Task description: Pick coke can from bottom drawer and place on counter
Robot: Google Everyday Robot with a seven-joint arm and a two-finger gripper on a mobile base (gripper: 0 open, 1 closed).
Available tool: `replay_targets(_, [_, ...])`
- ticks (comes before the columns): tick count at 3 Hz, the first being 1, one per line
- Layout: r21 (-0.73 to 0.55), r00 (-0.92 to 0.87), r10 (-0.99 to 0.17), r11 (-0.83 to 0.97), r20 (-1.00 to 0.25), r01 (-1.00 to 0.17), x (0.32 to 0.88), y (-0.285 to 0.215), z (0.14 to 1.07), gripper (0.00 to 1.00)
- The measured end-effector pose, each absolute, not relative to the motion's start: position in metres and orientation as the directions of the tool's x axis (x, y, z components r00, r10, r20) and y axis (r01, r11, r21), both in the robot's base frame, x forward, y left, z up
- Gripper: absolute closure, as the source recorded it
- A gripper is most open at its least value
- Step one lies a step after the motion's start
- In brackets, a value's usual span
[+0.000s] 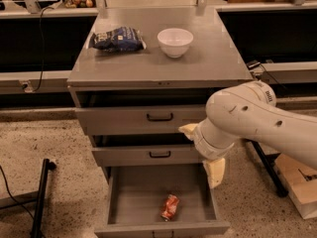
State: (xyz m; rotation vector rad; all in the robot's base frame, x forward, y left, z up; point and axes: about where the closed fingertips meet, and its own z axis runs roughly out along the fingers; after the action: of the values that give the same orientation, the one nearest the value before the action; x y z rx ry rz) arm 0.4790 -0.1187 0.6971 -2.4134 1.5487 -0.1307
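Camera view: the bottom drawer stands pulled out, and the coke can lies on the drawer floor near the front, not yet grasped. The gripper hangs over the drawer's right wall, apart from the can; it is spread wide open. Grasping, lifting and placing on the counter all appear left to do. Counted: one can, three drawers, one white bowl, one blue chip bag.

no legible text on chip bag, coke can, tool beside drawer
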Motion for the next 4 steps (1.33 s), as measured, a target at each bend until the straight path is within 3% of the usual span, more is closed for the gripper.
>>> replay_targets(2, [-0.169, 0.477, -0.879, -0.470, 0.000, -0.866, 0.490, -0.130, 0.635, 0.00])
replay_targets(4, [-0.168, 0.663, -0.744, -0.646, -0.077, -0.745, 0.498, -0.132, 0.524, 0.00])
